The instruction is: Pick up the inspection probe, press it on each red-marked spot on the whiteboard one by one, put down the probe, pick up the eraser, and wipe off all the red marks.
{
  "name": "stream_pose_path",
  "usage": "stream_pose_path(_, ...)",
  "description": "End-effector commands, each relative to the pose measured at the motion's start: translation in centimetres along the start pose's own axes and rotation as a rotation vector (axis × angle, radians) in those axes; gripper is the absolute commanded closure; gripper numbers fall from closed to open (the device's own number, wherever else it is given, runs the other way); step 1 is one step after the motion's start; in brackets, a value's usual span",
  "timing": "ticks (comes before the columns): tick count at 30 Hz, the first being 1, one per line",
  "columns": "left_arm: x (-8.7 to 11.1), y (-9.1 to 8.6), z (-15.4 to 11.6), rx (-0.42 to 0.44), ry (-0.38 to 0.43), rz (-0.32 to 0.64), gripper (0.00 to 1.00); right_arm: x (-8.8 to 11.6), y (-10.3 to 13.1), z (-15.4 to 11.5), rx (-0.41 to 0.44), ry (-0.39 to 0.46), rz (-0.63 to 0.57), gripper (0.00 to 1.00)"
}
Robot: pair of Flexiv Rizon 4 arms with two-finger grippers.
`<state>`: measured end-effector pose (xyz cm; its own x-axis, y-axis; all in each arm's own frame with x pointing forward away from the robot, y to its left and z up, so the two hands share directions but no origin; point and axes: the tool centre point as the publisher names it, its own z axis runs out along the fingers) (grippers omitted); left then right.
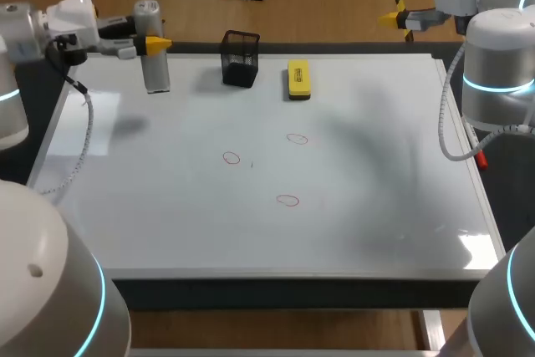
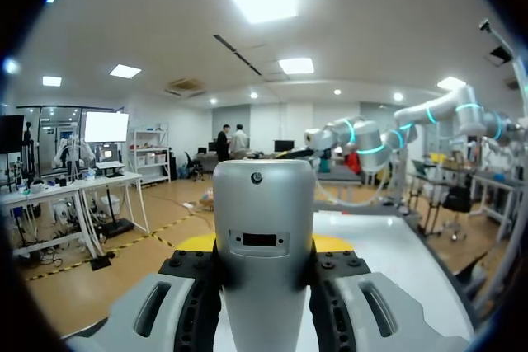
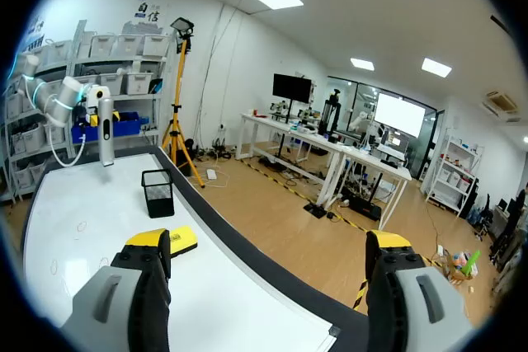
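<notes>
Left jaws are clamped on the inspection probe (image 1: 154,60), a silver cylinder held upright over the far left corner of the whiteboard (image 1: 167,223). The right jaws stand wide apart with nothing between them, just past the table's (image 1: 251,292) far edge near its far right corner. The whiteboard lies flat and covers most of the table. Around its middle are three red marks: one nearest (image 1: 287,200), one further back towards the left (image 1: 231,157), and one beyond towards the right (image 1: 297,138). Close to the far edge a black mesh pen holder (image 1: 240,58) stands upright, with the yellow eraser (image 1: 298,78) lying just beside it on the right, not touching it.
</notes>
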<state>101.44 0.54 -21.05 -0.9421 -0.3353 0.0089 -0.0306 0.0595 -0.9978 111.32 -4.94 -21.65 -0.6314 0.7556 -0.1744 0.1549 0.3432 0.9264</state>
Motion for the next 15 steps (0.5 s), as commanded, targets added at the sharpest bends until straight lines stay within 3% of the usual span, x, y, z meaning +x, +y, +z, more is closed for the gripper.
stream_pose_path(1,0.5,-0.2,0.0,0.000,-0.257,0.002,1.00,0.0,0.0,0.0,0.001,0.001,0.000,0.00)
stream_pose_path(9,0.5,-0.2,0.0,0.000,-0.257,0.002,1.00,0.0,0.0,0.0,0.001,0.001,0.000,0.00)
stream_pose_path(15,0.5,-0.2,0.0,0.000,-0.257,0.002,1.00,-0.8,0.1,1.9,0.115,0.160,-0.145,0.00)
